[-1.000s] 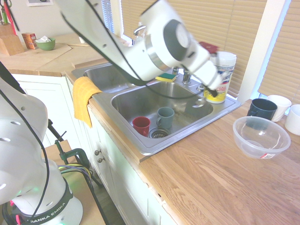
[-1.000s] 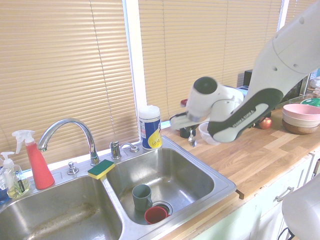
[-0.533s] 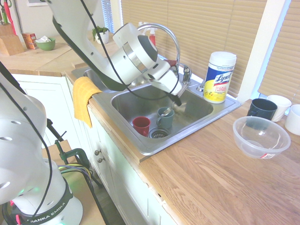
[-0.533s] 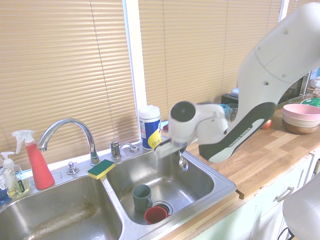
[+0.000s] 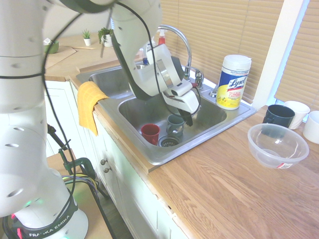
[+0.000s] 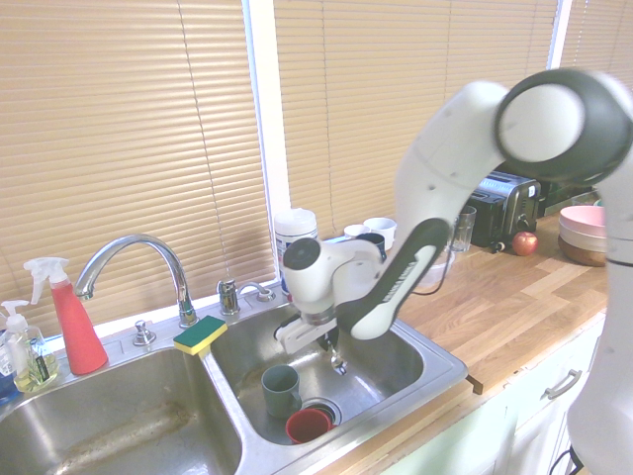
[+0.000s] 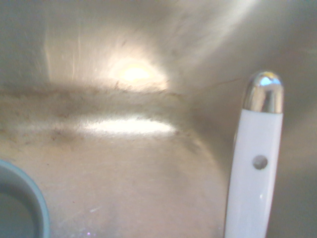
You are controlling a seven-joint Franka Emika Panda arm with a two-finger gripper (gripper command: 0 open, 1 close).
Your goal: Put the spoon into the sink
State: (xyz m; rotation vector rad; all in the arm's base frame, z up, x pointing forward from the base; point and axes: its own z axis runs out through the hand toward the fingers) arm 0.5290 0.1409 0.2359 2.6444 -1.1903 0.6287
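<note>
Down in the right-hand basin of the sink (image 5: 149, 112) the tool (image 6: 333, 354) hangs clamped on the spoon (image 7: 255, 158), its jaws drawn fully together around it, pointing steeply toward the steel floor. From the wrist view the spoon's white handle with a small hole and a shiny metal end cap stands up against the dull basin wall (its bowl end cannot be made out in any view). In the second exterior view a short silvery piece of it shows just below the tool, above the basin floor and not touching it. A grey-green mug (image 6: 281, 389) stands upright just beside the tool, and a red cup (image 6: 309, 425) sits near the round drain strainer (image 5: 169, 142). A yellow-and-green sponge (image 6: 200, 334) lies on the sink's back ledge by the curved faucet (image 6: 134, 259). On the wooden bench (image 5: 234, 194) a clear plastic bowl (image 5: 277, 145) stands close beside the sink, and a wipes canister (image 5: 232, 81) stands at the sink's far corner.
</note>
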